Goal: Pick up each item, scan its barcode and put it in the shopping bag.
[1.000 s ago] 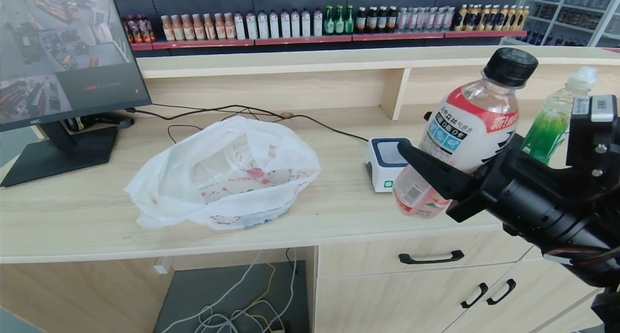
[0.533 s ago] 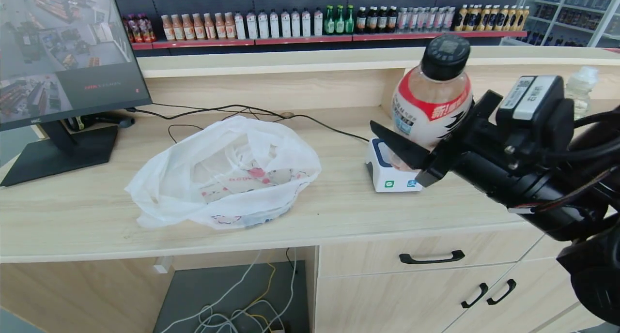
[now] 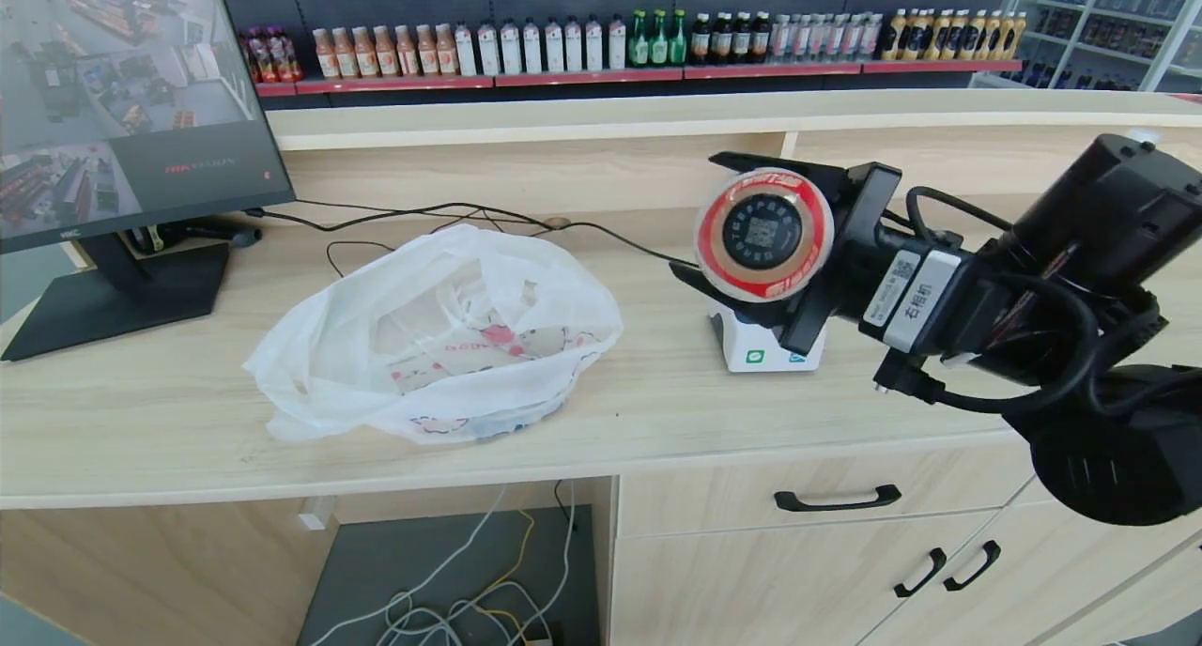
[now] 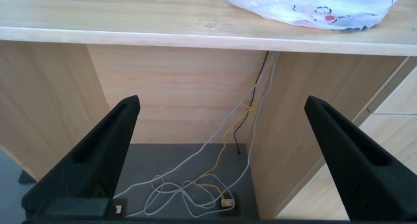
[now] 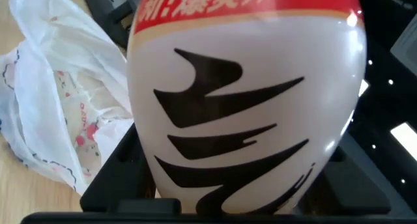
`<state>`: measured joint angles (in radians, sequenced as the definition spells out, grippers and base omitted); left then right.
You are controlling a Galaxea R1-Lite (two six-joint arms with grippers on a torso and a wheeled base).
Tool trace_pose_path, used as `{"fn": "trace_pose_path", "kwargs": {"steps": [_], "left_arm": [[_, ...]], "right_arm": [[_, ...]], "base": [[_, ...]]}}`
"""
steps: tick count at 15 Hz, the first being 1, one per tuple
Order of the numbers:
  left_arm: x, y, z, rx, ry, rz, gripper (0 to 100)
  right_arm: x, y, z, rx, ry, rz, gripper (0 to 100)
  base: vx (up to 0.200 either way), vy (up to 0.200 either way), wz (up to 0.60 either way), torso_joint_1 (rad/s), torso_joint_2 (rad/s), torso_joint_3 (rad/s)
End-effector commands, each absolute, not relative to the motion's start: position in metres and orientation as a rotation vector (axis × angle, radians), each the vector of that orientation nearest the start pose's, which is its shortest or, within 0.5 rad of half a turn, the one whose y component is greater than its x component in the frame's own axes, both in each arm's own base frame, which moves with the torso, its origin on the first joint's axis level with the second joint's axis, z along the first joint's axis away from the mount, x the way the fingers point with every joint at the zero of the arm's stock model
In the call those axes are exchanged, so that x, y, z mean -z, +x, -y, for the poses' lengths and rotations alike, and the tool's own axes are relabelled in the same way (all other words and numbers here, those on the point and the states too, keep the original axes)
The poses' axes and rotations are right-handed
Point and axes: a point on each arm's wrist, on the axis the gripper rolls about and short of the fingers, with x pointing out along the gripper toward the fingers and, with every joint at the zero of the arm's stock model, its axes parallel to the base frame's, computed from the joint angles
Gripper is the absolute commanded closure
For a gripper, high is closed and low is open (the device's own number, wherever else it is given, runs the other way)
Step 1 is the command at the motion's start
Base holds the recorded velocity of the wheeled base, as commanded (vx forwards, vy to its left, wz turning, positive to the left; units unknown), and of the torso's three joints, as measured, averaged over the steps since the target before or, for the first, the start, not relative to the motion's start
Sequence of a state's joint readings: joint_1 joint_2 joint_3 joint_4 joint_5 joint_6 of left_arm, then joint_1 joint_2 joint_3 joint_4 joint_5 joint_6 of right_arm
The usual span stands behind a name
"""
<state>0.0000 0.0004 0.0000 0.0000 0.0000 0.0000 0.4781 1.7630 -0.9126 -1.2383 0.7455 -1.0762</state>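
Note:
My right gripper (image 3: pixel 756 228) is shut on a drink bottle (image 3: pixel 763 234) with a red-and-white label and a black cap. The bottle lies tipped over, its cap toward the head camera, just above the white barcode scanner (image 3: pixel 762 349) on the counter. Up close, the bottle's body (image 5: pixel 244 113) sits between the dark fingers. The white plastic shopping bag (image 3: pixel 441 336) lies open on the counter left of the scanner, with something red and white inside; its edge (image 5: pixel 45 120) shows beside the bottle. My left gripper (image 4: pixel 221 155) is held open in front of the counter's front edge, empty.
A monitor (image 3: pixel 122 111) on a black stand is at the counter's back left, with black cables (image 3: pixel 423 219) running behind the bag. Shelves of bottles (image 3: pixel 610 45) line the far wall. Drawers with black handles (image 3: pixel 836 500) are under the counter; loose wires (image 4: pixel 208 178) lie on the floor.
My right arm has swung the bottle left and tipped it from upright to lying over, bringing it above the scanner. The green bottle behind it is now hidden by the arm.

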Motion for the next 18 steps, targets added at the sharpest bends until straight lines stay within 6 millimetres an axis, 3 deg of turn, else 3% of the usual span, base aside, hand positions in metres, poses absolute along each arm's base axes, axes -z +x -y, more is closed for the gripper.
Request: {"fn": "trace_pose_path", "kwargs": {"steps": [1,3,8,15,18], "left_arm": [[-0.075,-0.023,0.0,0.0,0.0,0.0,0],[-0.075,-0.023,0.0,0.0,0.0,0.0,0],[-0.075,-0.023,0.0,0.0,0.0,0.0,0],[-0.075,-0.023,0.0,0.0,0.0,0.0,0],[-0.075,-0.023,0.0,0.0,0.0,0.0,0]], "right_arm": [[-0.23,0.295,-0.143,-0.88,-1.044,0.983,100],[-0.218,0.3,-0.13,-0.899,-1.112,0.996,100],[-0.195,0.311,-0.131,-0.924,-1.159,0.978,100],[-0.19,0.32,-0.136,-0.883,-1.255,1.039,100],[-0.185,0.334,-0.14,-0.864,-1.278,1.048,100]], "base": [[0.0,0.0,0.0,0.0,0.0,0.0],[0.0,0.0,0.0,0.0,0.0,0.0],[0.0,0.0,0.0,0.0,0.0,0.0],[0.0,0.0,0.0,0.0,0.0,0.0],[0.0,0.0,0.0,0.0,0.0,0.0]]}}
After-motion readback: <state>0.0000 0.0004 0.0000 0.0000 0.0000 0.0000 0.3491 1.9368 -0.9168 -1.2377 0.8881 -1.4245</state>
